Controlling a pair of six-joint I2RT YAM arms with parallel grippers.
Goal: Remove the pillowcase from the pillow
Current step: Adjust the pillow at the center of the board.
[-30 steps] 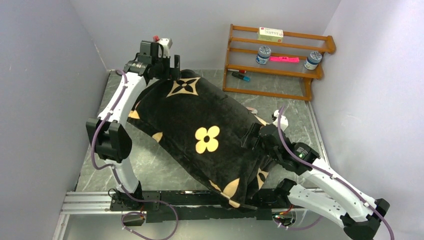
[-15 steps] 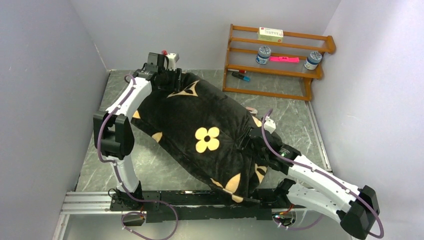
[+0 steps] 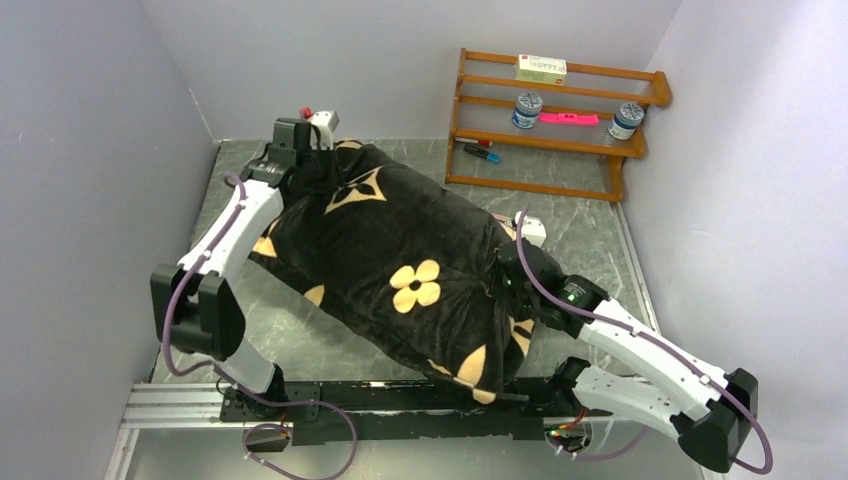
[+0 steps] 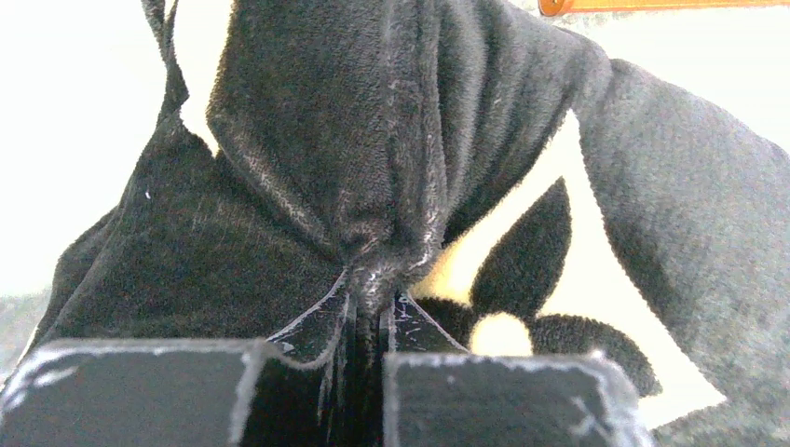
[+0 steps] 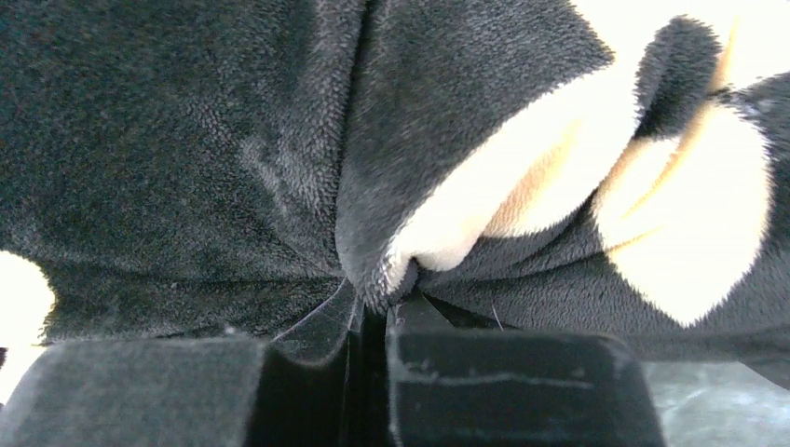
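Note:
The black plush pillowcase (image 3: 400, 250) with tan flower and star prints lies bulging diagonally across the grey table. The pillow is hidden inside it. My left gripper (image 3: 316, 168) sits at the cover's far left corner. In the left wrist view it (image 4: 373, 300) is shut on a pinched ridge of the pillowcase (image 4: 373, 168). At the cover's right side, near the front, is my right gripper (image 3: 503, 272). The right wrist view shows it (image 5: 377, 303) shut on a fold of the pillowcase (image 5: 186, 140) beside a tan petal.
A wooden shelf rack (image 3: 556, 125) stands at the back right with two jars, a small box, a pink item and markers. Lilac walls close in on the left, back and right. A metal rail (image 3: 180, 405) runs along the near edge.
Both grippers have gone from open to shut, each pinching the black cover. The left arm's elbow has swung down and left. The right gripper has pressed in against the cover's right side.

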